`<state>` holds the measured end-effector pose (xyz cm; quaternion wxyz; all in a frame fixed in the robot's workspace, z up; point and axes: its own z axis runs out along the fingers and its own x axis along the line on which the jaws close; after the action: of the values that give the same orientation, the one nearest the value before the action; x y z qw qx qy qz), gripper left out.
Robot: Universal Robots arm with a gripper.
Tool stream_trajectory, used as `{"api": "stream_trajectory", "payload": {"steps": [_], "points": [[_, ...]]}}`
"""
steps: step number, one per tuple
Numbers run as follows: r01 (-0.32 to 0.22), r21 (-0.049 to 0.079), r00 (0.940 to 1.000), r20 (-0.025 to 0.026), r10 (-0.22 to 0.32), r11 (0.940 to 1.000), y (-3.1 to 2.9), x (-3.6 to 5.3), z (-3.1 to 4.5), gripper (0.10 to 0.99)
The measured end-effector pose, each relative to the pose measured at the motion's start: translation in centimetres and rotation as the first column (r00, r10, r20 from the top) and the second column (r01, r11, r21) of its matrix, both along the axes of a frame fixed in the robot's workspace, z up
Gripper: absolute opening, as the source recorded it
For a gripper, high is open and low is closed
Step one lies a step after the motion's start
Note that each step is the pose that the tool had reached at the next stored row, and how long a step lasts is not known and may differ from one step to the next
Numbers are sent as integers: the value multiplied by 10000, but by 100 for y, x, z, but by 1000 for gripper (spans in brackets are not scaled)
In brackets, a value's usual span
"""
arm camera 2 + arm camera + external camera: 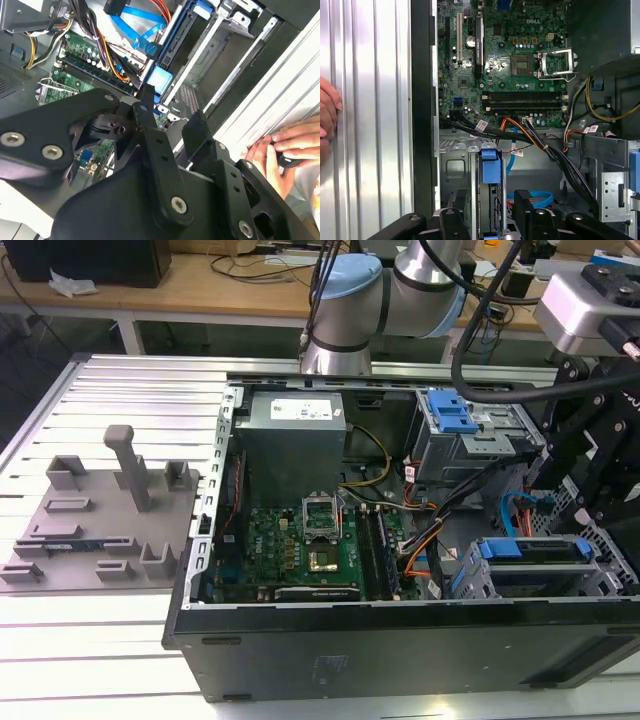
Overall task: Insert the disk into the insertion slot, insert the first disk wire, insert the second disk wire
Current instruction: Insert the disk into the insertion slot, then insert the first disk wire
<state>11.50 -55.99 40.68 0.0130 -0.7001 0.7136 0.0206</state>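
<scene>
Inside case [380,645], disk [489,170] beyond parted jaws

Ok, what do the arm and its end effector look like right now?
The arm has silver tubes, pale blue joint caps and black cables alongside. The end effector is matte black: angular linkage bars, blocky fingers, silver screw heads.

Little print can be made out. On the green motherboard [470,75], close beside the processor socket [555,62], stands a short maker's word in white letters [536,21], with tiny white component markings scattered around the socket, too small to tell. Small white tags [481,125] hang on the cables further from the socket, their print unreadable. In the exterior view, the grey power supply beyond the socket carries a white sticker [300,412] with illegible lines.
</scene>
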Motion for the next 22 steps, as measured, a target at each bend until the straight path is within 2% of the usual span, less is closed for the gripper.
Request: {"api": "stream_trajectory", "payload": {"steps": [14, 15, 18, 19, 20, 21, 22], "points": [[0, 0, 10000, 0, 0, 10000, 0, 0, -8, 502], [1, -31, 10000, 0, -1, 10000, 6, 0, -11, 502], [0, -418, 10000, 0, 0, 9991, 36, 1, -8, 502], [1, -596, 10000, 0, -1, 9982, 52, 0, -8, 502], [1, -981, 10000, 0, -1, 9952, 107, -2, -7, 502], [1, -1565, 10000, 0, -1, 9877, 233, -31, -9, 502], [2, -1642, 10000, 3, -1, 9864, 243, -46, -12, 502]]}}
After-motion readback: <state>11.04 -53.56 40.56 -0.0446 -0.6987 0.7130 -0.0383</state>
